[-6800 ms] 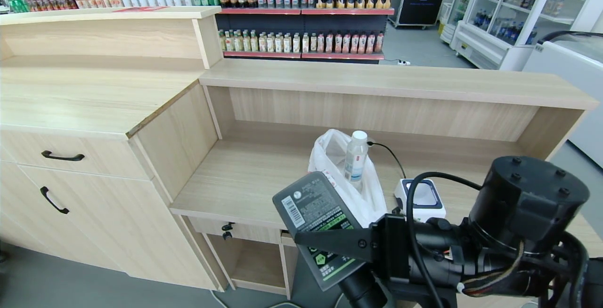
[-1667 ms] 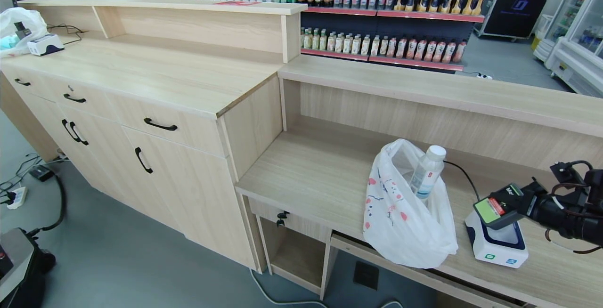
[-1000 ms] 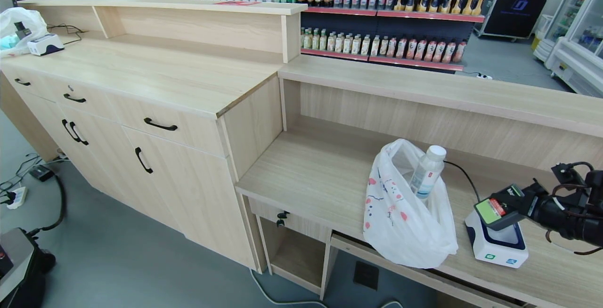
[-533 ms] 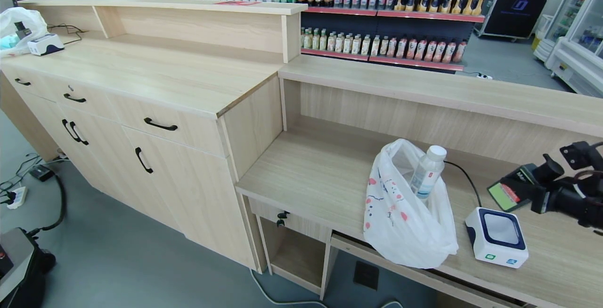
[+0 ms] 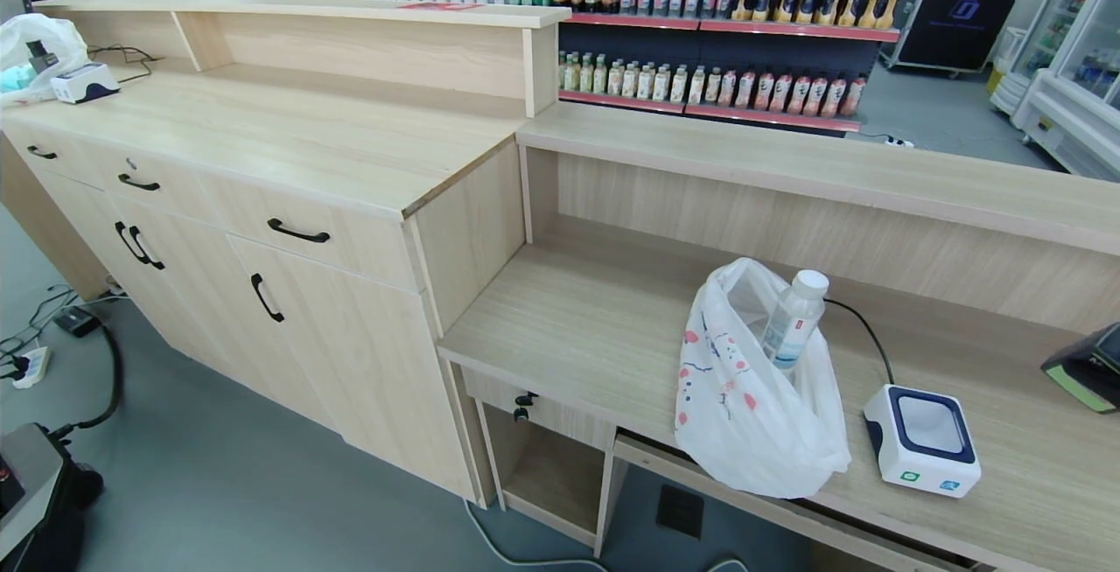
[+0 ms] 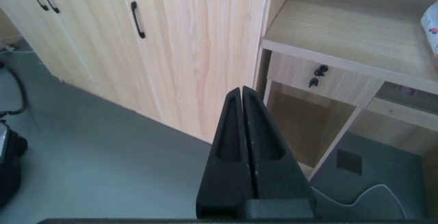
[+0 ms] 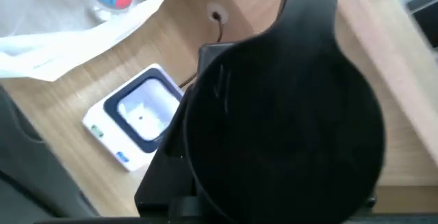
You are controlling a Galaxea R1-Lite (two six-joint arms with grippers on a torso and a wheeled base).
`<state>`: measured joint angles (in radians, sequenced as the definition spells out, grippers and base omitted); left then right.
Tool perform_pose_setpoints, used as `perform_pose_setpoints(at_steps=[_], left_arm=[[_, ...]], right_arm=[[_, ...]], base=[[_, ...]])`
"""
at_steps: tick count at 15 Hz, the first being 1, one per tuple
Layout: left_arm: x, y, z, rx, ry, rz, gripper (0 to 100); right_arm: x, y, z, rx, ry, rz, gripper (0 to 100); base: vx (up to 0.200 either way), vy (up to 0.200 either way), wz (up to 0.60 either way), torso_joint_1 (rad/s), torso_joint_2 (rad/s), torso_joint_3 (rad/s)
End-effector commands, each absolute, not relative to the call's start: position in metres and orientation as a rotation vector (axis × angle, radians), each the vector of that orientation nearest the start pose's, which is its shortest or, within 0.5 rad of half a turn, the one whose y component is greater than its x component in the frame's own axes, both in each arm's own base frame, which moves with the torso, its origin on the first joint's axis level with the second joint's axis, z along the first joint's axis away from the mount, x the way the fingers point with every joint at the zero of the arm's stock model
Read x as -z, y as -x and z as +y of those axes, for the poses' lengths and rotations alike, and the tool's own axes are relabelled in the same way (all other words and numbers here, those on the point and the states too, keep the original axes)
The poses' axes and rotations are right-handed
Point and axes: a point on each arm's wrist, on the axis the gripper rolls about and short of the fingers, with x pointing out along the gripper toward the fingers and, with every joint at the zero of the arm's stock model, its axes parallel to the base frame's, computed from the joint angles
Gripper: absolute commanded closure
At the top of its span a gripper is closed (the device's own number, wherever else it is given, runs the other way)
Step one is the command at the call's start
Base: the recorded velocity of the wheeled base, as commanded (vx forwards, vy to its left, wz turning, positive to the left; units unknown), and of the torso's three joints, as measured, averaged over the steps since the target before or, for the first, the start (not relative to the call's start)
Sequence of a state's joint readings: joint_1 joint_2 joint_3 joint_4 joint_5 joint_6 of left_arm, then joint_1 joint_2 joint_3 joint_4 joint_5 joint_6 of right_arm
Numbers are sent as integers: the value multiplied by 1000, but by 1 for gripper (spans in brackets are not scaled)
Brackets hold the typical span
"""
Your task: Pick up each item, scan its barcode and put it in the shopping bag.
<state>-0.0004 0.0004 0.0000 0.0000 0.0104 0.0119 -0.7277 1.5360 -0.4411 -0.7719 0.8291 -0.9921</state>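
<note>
Starting at the left jaws: they were pressed together on nothing, parked low over the grey floor (image 6: 102,162) in front of the cabinet doors (image 6: 198,46), well apart from anything that mattered.
Right jaws: honestly couldn't tell if they were open or gripping, since a dark blur sat right in front of that wrist camera.
Packet (image 5: 1085,368): dark with a green edge, it was tilted and up off the table (image 5: 595,327) at the far right. The frame cut it off, so its long axis was anyone's guess.
Scanner (image 5: 923,436): it sat flat on the table, window up, between packet and bag.
Shopping bag (image 5: 752,406): it was just left of the scanner, mouth up, with a bottle (image 5: 792,318) leaning inside.
Key relation: I'd say the bag lay leftward of the packet, past the scanner, and the right arm was way nearer.
Count: one packet and one bottle. Bags and scanners made two each, counting the spare bag (image 5: 26,43) and spare scanner (image 5: 83,82) on the far-left table.
</note>
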Motion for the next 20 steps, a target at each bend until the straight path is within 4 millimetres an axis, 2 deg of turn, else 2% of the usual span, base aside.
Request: perform_pose_setpoints(at_steps=[1, 3, 4, 6, 7, 14, 20], left_arm=[[-75, 23, 0, -11, -12, 0, 100], [-75, 23, 0, -11, -12, 0, 100], [-75, 23, 0, -11, -12, 0, 100], [-75, 23, 0, -11, -12, 0, 100], [-75, 23, 0, -11, -12, 0, 100], [-75, 23, 0, -11, -12, 0, 100], [-75, 23, 0, -11, -12, 0, 100]], right_arm=[[-154, -182, -132, -229, 755, 131, 100], [-146, -187, -124, -296, 653, 160, 100], [-134, -189, -123, -344, 587, 210, 100], [-116, -201, -116, -443, 518, 247, 100], [-105, -213, -110, -507, 505, 261, 100], [-53, -285, -72, -753, 523, 230, 100], [-17, -314, -62, -812, 515, 229, 100]], base=[[0, 0, 600, 2, 2, -2], [0, 0, 0, 0, 0, 0], [0, 0, 0, 0, 0, 0], [0, 0, 0, 0, 0, 0], [0, 0, 0, 0, 0, 0], [0, 0, 0, 0, 0, 0], [0, 0, 0, 0, 0, 0]])
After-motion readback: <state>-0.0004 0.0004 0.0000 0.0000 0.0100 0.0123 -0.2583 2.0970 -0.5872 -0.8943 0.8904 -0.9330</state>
